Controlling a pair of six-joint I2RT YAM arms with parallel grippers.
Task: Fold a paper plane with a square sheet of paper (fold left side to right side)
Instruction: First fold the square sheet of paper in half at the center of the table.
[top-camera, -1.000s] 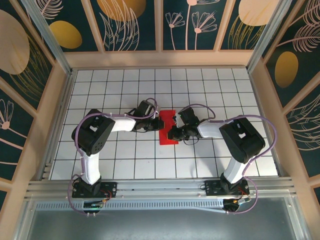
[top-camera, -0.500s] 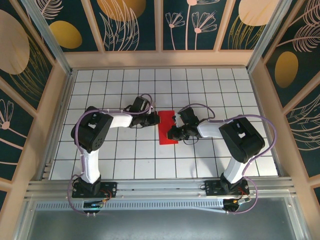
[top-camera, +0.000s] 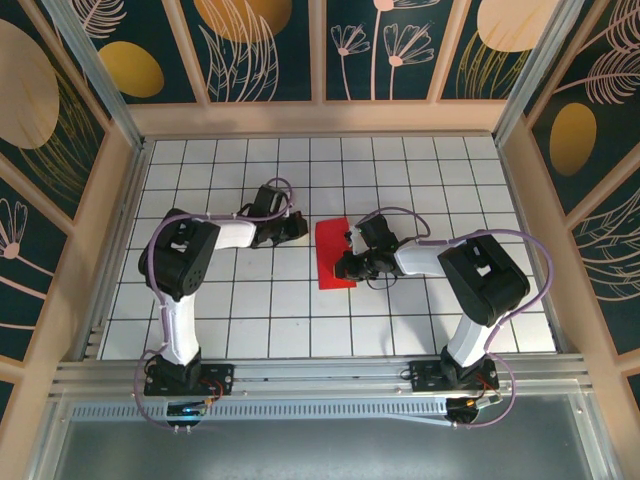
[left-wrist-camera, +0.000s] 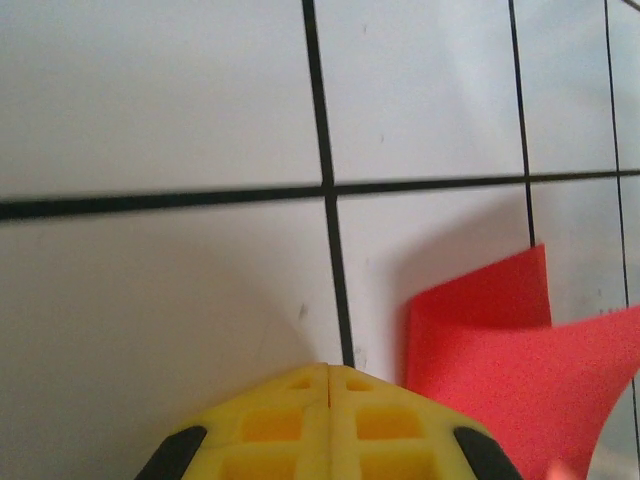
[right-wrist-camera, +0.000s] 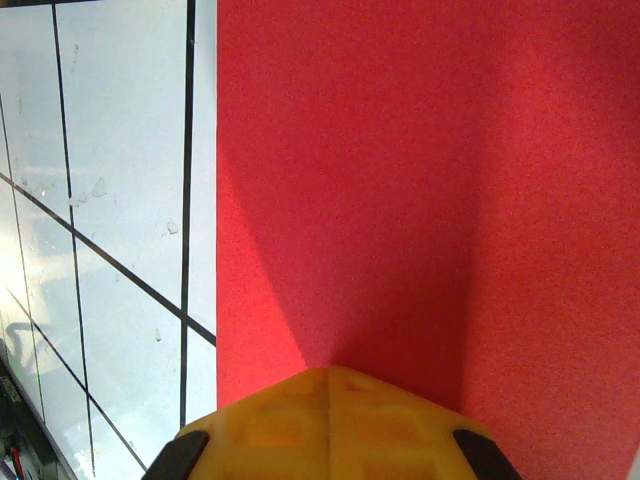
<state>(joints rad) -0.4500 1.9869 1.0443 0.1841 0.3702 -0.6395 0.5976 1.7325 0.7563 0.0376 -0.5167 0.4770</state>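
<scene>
The square sheet of paper (top-camera: 328, 250) is bright red and lies folded into a narrow upright rectangle at the table's middle. My right gripper (top-camera: 343, 266) rests on its lower right part, fingers shut and holding nothing. In the right wrist view the shut yellow tips (right-wrist-camera: 325, 375) press down on the red sheet (right-wrist-camera: 400, 180). My left gripper (top-camera: 300, 230) is shut and empty, a little left of the paper. Its tips (left-wrist-camera: 328, 372) sit over a black grid line, and the paper (left-wrist-camera: 500, 370) lies to their right with its upper layer curling up.
The table is a white grid of tiles (top-camera: 230, 300) inside a low wooden frame (top-camera: 320, 118). Both arm bases sit on the metal rail at the near edge (top-camera: 320, 375).
My left gripper has drawn back leftward off the paper, about one tile. The right gripper has stayed on the sheet.
</scene>
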